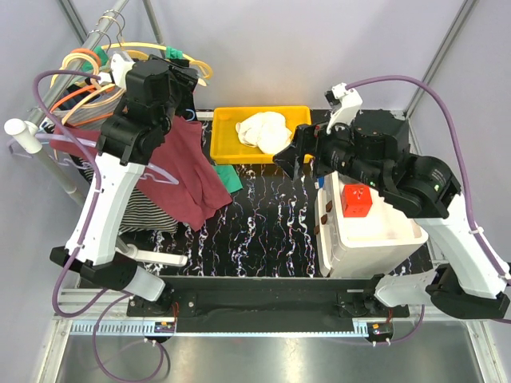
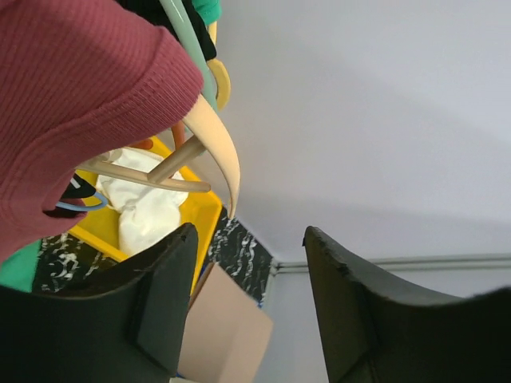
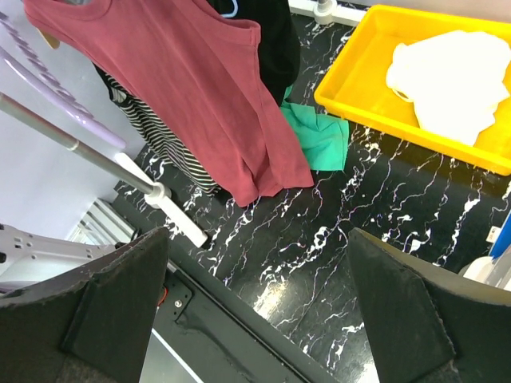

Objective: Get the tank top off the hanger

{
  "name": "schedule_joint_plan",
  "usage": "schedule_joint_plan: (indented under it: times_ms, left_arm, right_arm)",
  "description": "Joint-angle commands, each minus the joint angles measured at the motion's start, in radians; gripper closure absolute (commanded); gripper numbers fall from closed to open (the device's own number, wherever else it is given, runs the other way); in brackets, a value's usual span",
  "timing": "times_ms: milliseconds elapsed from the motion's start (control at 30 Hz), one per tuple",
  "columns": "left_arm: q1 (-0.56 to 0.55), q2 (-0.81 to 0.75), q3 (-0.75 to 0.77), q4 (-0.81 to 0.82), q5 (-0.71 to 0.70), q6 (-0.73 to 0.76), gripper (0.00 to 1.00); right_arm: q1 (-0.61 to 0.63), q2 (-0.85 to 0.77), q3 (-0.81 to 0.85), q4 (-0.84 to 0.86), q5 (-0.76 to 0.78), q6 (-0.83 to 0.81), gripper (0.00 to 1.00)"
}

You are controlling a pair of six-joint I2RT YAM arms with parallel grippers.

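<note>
The maroon tank top [image 1: 188, 163] hangs from a cream hanger at the clothes rack on the left and drapes down to the table. In the left wrist view its ribbed shoulder [image 2: 72, 104] covers the cream hanger, whose curved end [image 2: 217, 140] sticks out. My left gripper [image 1: 180, 80] is raised by the hangers, open and empty, its fingers [image 2: 164, 295] just below the hanger end. My right gripper [image 1: 297, 155] is open and empty above the table's middle. From there most of the tank top [image 3: 200, 88] shows.
A bunch of orange, cream and green hangers [image 1: 88, 80] hangs on the rail [image 1: 48, 152], with a striped garment [image 1: 148, 211] below. A yellow bin [image 1: 231, 120] holds a white garment [image 1: 266, 132]. A green cloth [image 1: 231, 177] lies beside it. A white box [image 1: 375, 239] with a red block [image 1: 356, 199] stands at right.
</note>
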Motion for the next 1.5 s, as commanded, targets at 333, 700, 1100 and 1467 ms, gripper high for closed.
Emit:
schedule_joint_plan:
  times_ms: [333,700,1100,1467]
  left_arm:
    - [0.006,0.047,0.015,0.080,-0.140,-0.137,0.49]
    - [-0.027,0.108,0.076,0.094,-0.278,-0.085,0.52]
    - [-0.053,0.170,0.110,0.104,-0.399,-0.047,0.56]
    - [-0.051,0.176,0.102,0.141,-0.412,0.001,0.82]
  right_arm:
    - [-0.004,-0.094,-0.080,0.115,0.027,-0.022,0.00]
    - [-0.004,-0.131,-0.110,0.139,0.035,-0.057,0.00]
    - [-0.006,-0.177,-0.131,0.164,0.081,-0.079,0.00]
    - [-0.004,-0.189,-0.137,0.170,0.094,-0.083,0.00]
